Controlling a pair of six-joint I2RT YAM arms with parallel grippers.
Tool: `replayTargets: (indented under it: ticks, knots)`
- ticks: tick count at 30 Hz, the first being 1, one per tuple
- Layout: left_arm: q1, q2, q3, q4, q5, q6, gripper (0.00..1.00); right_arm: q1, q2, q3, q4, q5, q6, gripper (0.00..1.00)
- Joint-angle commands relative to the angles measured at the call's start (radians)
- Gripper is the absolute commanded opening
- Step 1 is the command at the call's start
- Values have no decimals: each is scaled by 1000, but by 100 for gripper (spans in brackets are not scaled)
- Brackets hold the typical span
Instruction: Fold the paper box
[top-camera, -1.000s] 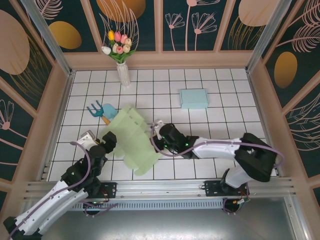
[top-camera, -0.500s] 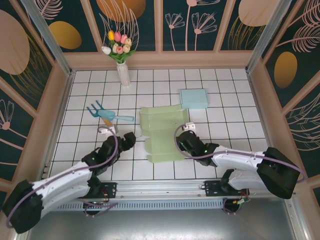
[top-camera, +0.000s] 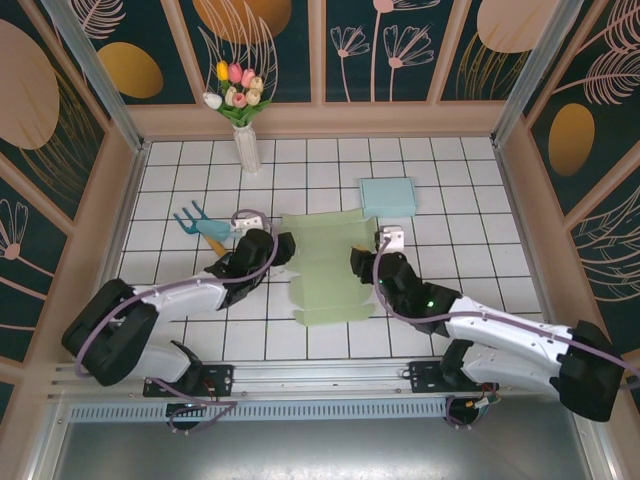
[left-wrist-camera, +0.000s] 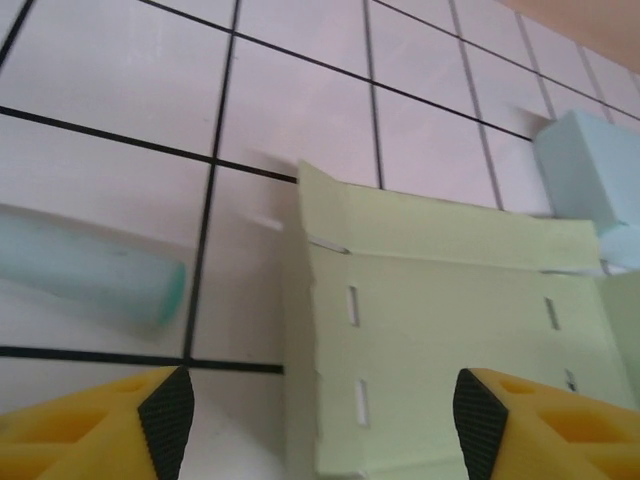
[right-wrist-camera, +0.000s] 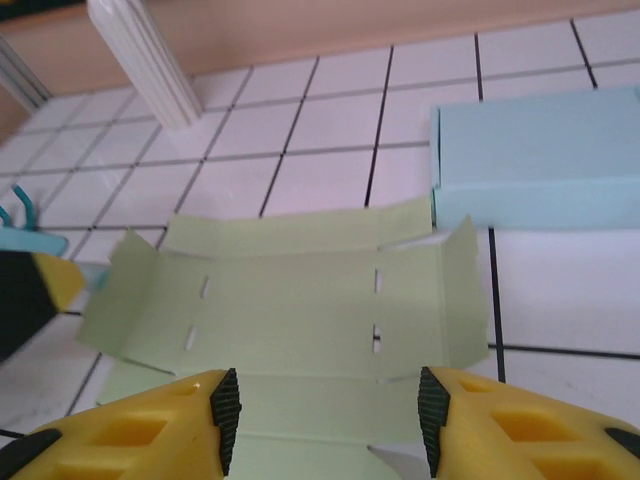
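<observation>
Tiled white table (top-camera: 450, 160) with flat, plain green paper box (top-camera: 325, 265)

A pale green paper box (top-camera: 325, 265) is seen unfolded and laid flat on the white tiles at the centre of the top view. Its side flaps are spread out, and small slots are cut into its panels.

Both arms stretched low toward the paper box (top-camera: 325, 275)
The left gripper (top-camera: 281, 250) sits at the box's left edge and the right gripper (top-camera: 360, 262) at its right edge, each with jaws spread apart.
</observation>
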Motion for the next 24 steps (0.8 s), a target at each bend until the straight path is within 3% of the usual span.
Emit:
replayTargets:
  ticks: [1,4,7,10,13,14,16,19,21,24]
  knots:
    - [8,56,10,59,16,42,70,-3,-38,-15,25,31,-39,54]
    - [8,117,38,96,64,59,67,-5,-49,-20,52,7,-56,54]
    - [10,157,62,96,36,71,60,-5,-50,-15,84,-25,-73,54]
    - [11,154,50,107,-36,81,31,-18,-46,29,62,-31,-73,55]
    - [11,107,5,181,-36,125,4,-63,-21,129,4,-41,-83,52]
    - [10,83,-15,220,-23,150,0,-89,1,160,4,-74,-123,51]
    - [10,29,-66,324,3,209,0,-125,44,182,69,-177,-267,51]
    - [11,-54,-199,606,112,334,0,-143,128,236,128,-381,-570,52]
    - [10,-107,-276,749,178,377,0,-151,202,310,75,-446,-777,52]
    - [9,-162,-319,804,241,445,0,-169,314,427,-88,-543,-1050,53]
